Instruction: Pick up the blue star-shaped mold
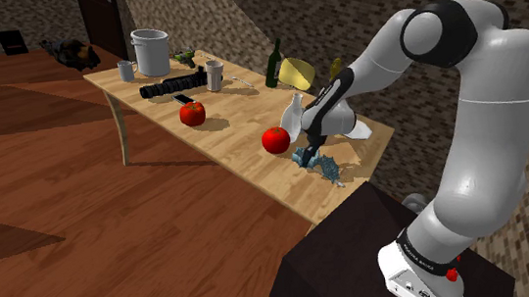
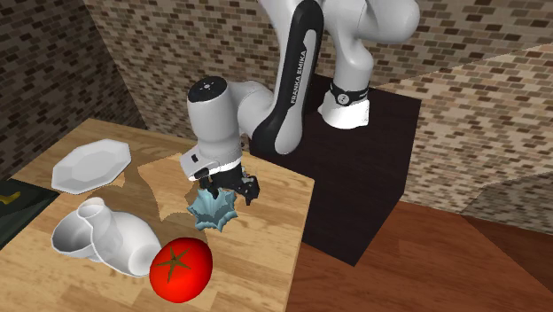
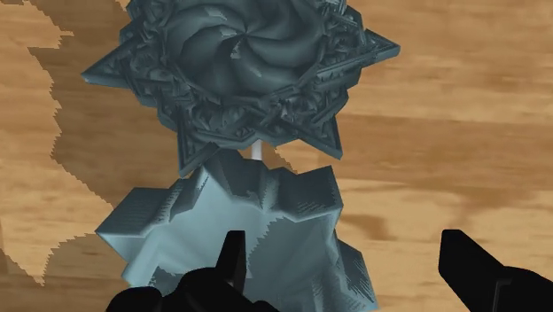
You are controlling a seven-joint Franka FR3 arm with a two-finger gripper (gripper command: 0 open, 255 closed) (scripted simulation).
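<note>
The blue-grey star-shaped mold (image 1: 331, 169) lay on the pale wooden bench (image 1: 241, 130), just beside the glossy red tomato (image 1: 276, 140). It sat on the side of the tomato that faced the dark box stand (image 1: 351, 263), close to the bench's end there. The white arm (image 1: 478, 134) bent down from the stand so that its black jaws hung directly over the mold.

The jaws stood apart and gripped nothing. In the wrist view one jaw crossed in front of the mold's paler ridged part, while the other stood over bare wood, clear of it. Beyond that paler part lay a darker star with a swirled hollow at its middle. The two looked joined by a thin white stem, though whether they formed one piece was hard to tell from that angle. In the second exterior view the mold sat between the tomato and the stand, with the jaws just above its spiked rim.

A white lobed vessel (image 2: 97, 235) lay just beside the tomato, on its far side from the stand, and a white eight-sided plate (image 2: 91, 164) lay beyond the vessel. Farther along the bench from the tomato, toward the shoulder view's left, sat a second red fruit (image 1: 192, 113), a black ridged cylinder (image 1: 171, 87) on its side, a small grey cup (image 1: 215, 75) and, farthest from the tomato, a tall grey pot (image 1: 151, 50). Behind the tomato stood a dark green bottle (image 1: 273, 65) and a tilted yellow bowl (image 1: 297, 71).
</note>
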